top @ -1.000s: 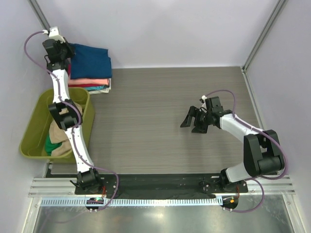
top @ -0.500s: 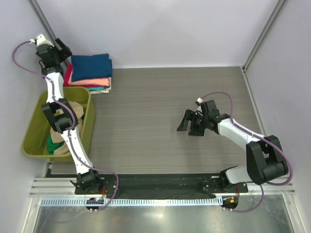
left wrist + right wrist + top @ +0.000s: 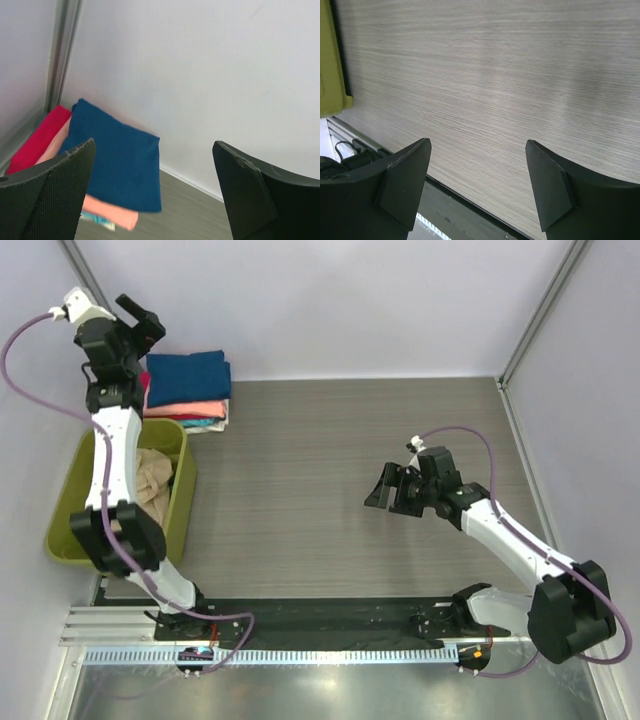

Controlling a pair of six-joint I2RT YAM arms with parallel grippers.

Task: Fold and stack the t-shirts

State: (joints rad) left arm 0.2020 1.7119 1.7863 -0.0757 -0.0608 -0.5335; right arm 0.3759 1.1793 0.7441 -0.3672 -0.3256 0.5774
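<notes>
The left gripper (image 3: 140,325) is wide open and empty, above the stack of t-shirts (image 3: 188,390) at the far-left corner of the worktop (image 3: 330,440). The right gripper (image 3: 385,490) is open and empty. Risk: when reaching for the tan t-shirt (image 3: 152,480) in the tub (image 3: 62,530), the left arm may clip and topple the stack.

The left arm (image 3: 112,445), at 9 o'clock overhead, and the right arm (image 3: 505,538), at 4 o'clock, have white links, black joints and a looping purple cable (image 3: 455,428). The left end effector (image 3: 152,147) and right end effector (image 3: 477,145) carry broad black fingers (image 3: 60,195).
</notes>
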